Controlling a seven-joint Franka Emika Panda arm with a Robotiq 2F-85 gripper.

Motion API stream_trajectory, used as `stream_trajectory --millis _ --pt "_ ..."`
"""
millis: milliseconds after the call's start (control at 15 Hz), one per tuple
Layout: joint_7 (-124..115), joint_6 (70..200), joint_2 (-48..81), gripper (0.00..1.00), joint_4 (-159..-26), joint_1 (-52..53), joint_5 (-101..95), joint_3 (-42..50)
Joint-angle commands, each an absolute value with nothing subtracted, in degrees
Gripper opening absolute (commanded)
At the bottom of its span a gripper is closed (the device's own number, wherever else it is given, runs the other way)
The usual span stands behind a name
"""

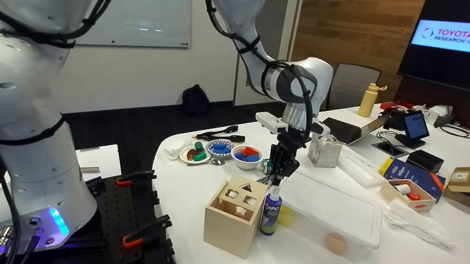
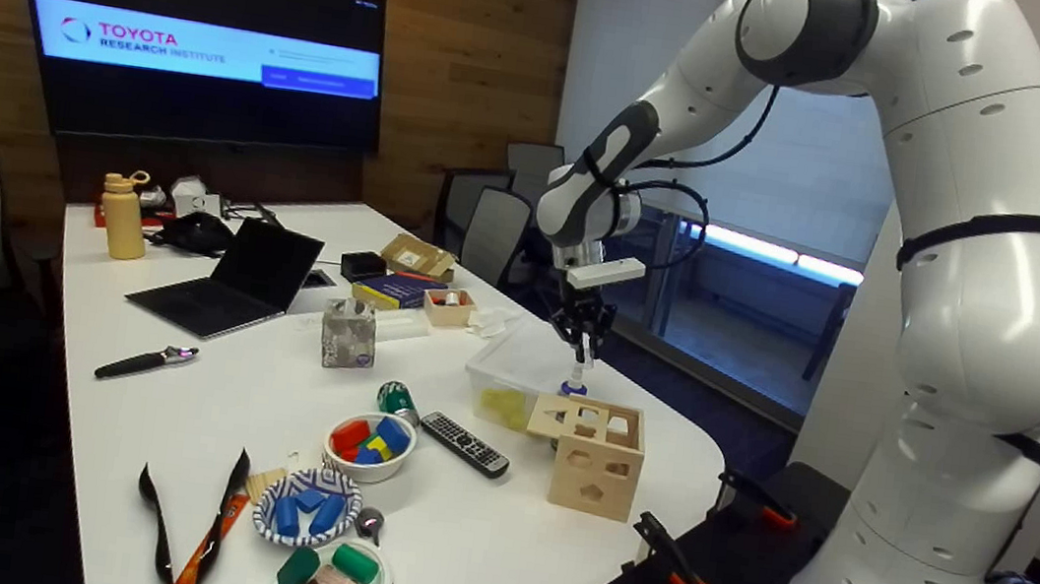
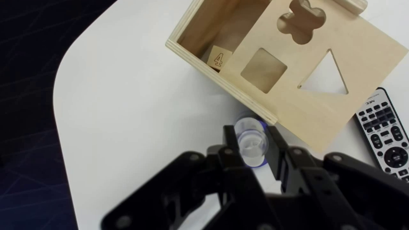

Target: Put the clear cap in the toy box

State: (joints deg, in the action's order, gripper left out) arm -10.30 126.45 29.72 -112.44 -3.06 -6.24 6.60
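Note:
The clear cap (image 3: 254,143) is between my two fingertips in the wrist view, with both fingers against its sides. My gripper (image 3: 250,133) is shut on it, over the blue and purple spray bottle (image 1: 270,217). In an exterior view the cap (image 2: 585,351) shows pale between the fingers, right above the bottle's top (image 2: 573,390). I cannot tell whether it is fully off the nozzle. The toy box (image 1: 230,225) is a pale wooden cube right beside the bottle. Its cut-out lid (image 3: 319,115) is slid partly aside, and a block marked 4 (image 3: 219,58) lies inside.
A large clear plastic container (image 1: 342,208) stands on the bottle's other side. A remote (image 2: 465,444), a green can (image 2: 398,400) and a bowl of coloured blocks (image 2: 368,452) lie near the toy box. The table edge (image 3: 54,95) curves past in the wrist view.

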Motion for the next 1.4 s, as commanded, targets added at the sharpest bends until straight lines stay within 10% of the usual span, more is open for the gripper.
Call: stream_trajectory --millis 0,1333 --pt "-10.47 128.73 29.39 0.07 -113.3 -2.68 -6.77 7.02" --pt "-10.76 129.02 32.93 0.07 -109.86 -2.62 -6.24 6.88"
